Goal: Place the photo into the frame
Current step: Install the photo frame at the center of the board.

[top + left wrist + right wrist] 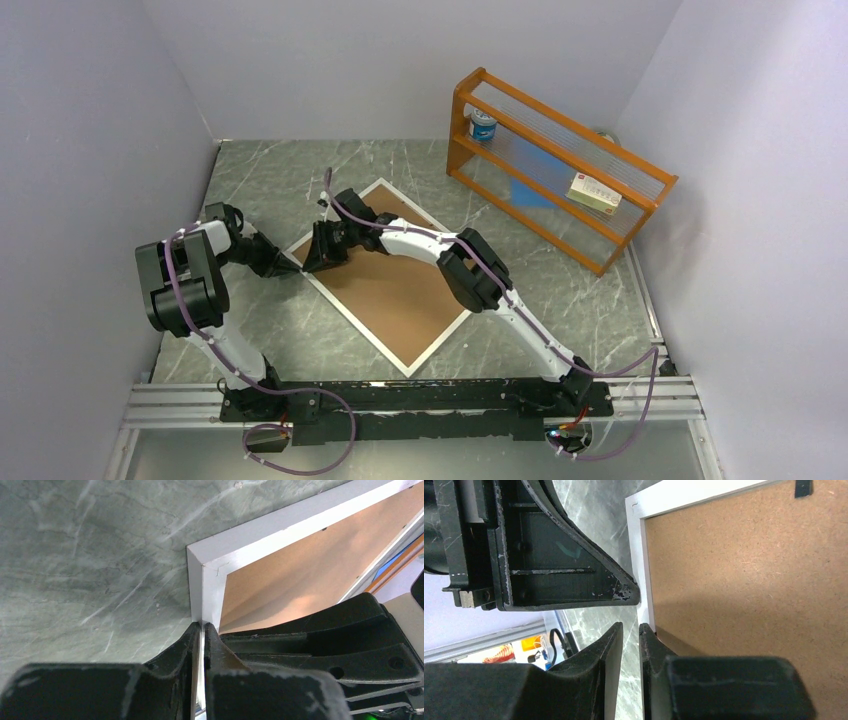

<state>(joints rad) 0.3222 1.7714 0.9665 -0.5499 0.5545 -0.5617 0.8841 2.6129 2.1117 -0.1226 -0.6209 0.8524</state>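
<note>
- Top external: the frame (352, 320) lies flat mid-way across the bench (260, 180), brown backing board (395, 290) up. It's turned diamond-wise, long axis running far-left to near-right.
- Left wrist: left claw (202, 626) is pinching the white rim by the frame's left corner.
- Right wrist: right claw (630, 627) straddles that rim, fingers nearly together. Can't tell if it's actually gripping.

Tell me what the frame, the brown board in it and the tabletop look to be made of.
Frame: likely painted wood or composite; smooth matt white, mitred corner seam. Brown board: fibreboard, judging by its speckled, fibrous matt face. Tabletop: grey-green veined marble look, slight sheen; could be real stone or a printed laminate.
</note>
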